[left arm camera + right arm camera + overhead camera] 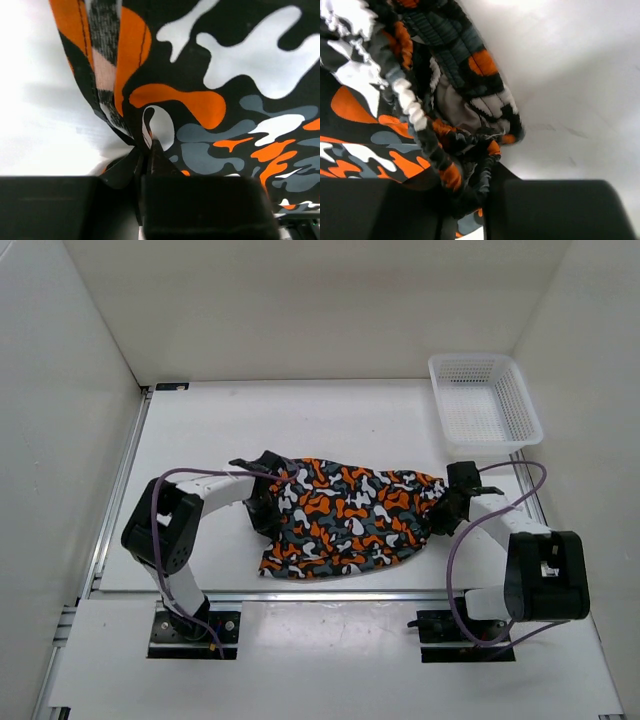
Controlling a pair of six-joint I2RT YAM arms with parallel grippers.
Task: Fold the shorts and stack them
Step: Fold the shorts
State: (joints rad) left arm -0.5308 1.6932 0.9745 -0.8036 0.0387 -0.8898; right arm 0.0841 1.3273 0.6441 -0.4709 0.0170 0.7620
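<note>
The camouflage shorts lie spread across the middle of the table between my two arms. My left gripper is shut on the shorts' left edge; in the left wrist view the fabric is pinched between the black fingers. My right gripper is shut on the shorts' right end; in the right wrist view the gathered elastic waistband is bunched between the fingers.
A white mesh basket stands at the back right of the white table. White walls surround the table on three sides. Purple cables loop from both arms.
</note>
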